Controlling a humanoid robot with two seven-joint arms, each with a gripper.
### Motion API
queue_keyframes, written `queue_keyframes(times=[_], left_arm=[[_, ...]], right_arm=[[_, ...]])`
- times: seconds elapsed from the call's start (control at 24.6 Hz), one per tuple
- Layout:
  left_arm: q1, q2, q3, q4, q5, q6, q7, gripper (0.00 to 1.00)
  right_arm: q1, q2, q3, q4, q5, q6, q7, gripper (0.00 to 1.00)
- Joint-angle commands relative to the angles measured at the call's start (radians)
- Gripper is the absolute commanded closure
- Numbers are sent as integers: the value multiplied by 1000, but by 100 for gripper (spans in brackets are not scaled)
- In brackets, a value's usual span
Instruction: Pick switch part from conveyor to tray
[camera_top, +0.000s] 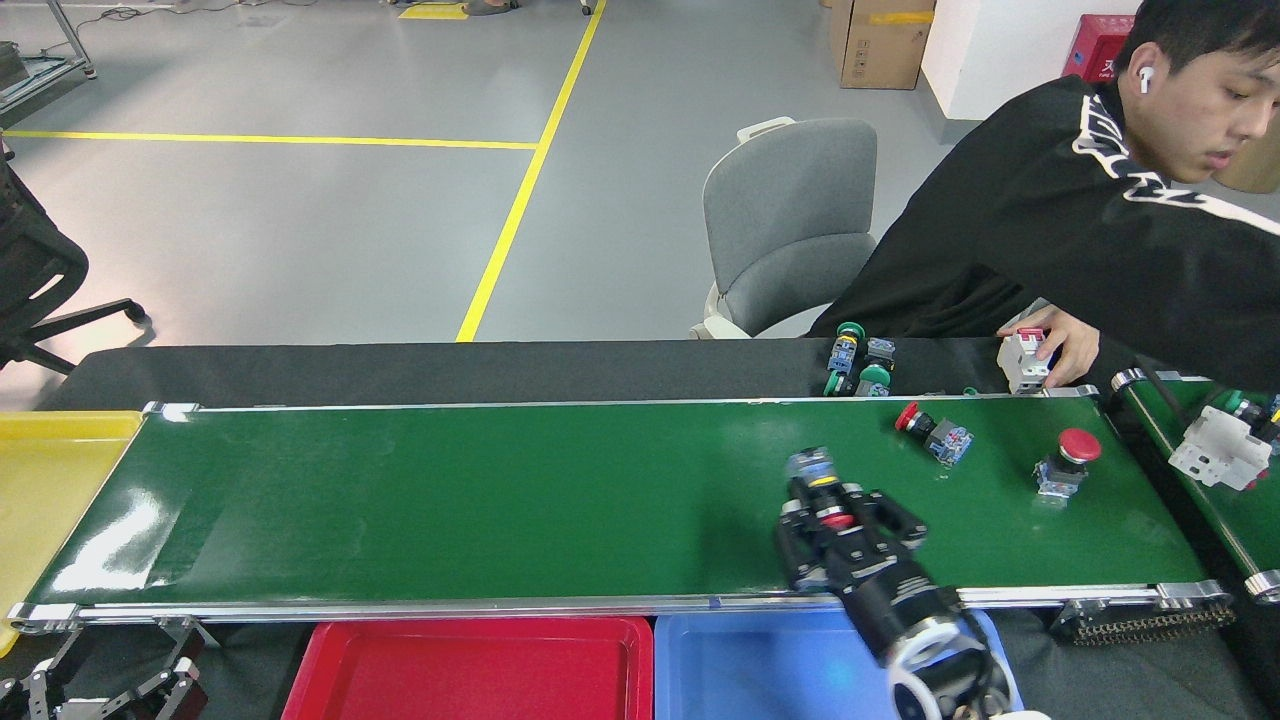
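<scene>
Two red-capped switch parts lie loose on the conveyor (500, 500) toward its right end: one on its side (935, 432) near the far rail, the other upright (1063, 461) further right. Right gripper (838, 520) is over the belt left of them, its fingers pinching a third switch part (818, 478) with a red cap. Left gripper (105, 690) sits low at the bottom left corner; I cannot tell how its fingers stand. Red tray (480, 640) and blue tray (760, 640) sit below the near rail, and a person's hand (1062, 345) rests on a white breaker (1026, 360) on the black tabletop (450, 370)
</scene>
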Motion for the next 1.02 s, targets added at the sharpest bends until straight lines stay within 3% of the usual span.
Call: queue_keyframes(times=[0.0, 0.04, 0.08, 0.12, 0.45, 0.69, 0.81, 0.98], left_arm=[[-7, 2, 6, -9, -2, 3, 9, 0], [-7, 2, 8, -9, -2, 3, 9, 0], [-7, 2, 8, -9, -2, 5, 9, 0], [-5, 2, 6, -9, -2, 5, 9, 0], [-5, 1, 8, -9, -2, 5, 9, 0], [-1, 4, 5, -10, 3, -7, 9, 0], [2, 8, 0, -9, 4, -23, 9, 0], [5, 7, 8, -7, 1, -30, 9, 0]], right_arm=[[-14, 11, 74, -5, 4, -12, -5, 68], [-13, 12, 97, 1, 4, -12, -5, 54], [-11, 15, 128, 13, 4, -10, -5, 20], [-11, 18, 148, 19, 4, -10, -4, 0], [-27, 24, 148, 13, 2, -7, 4, 1], [-88, 23, -24, -39, 2, 332, 2, 1], [-77, -18, -68, -39, 2, 546, -2, 1], [33, -118, -96, -97, 1, 625, -65, 1]])
